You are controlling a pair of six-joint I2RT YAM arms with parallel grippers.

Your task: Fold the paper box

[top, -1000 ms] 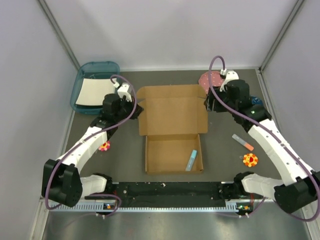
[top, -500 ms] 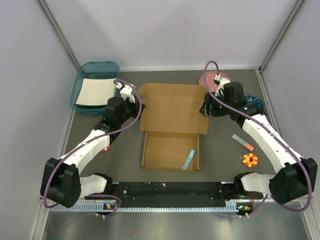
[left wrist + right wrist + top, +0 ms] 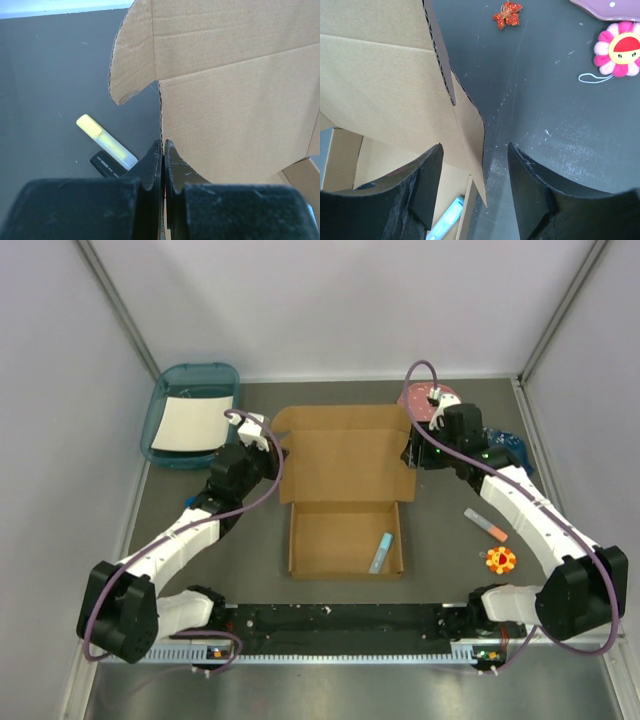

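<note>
Left gripper [image 3: 163, 146] jaws are pressed together, seemingly pinching the raised lid edge of the paper box [image 3: 345, 462]; right gripper [image 3: 475, 147] jaws are half open, the lid's opposite flap edge between them

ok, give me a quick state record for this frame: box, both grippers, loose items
box: paper box, lid panel open and held above the table, base tray nearest the arms
in base tray: light blue marker
left gripper: shut on the lid's left edge
right gripper: open, fingers either side of the lid's right flap
loose items: yellow highlighter, pink flower toy
far left: teal tray with white paper
</note>
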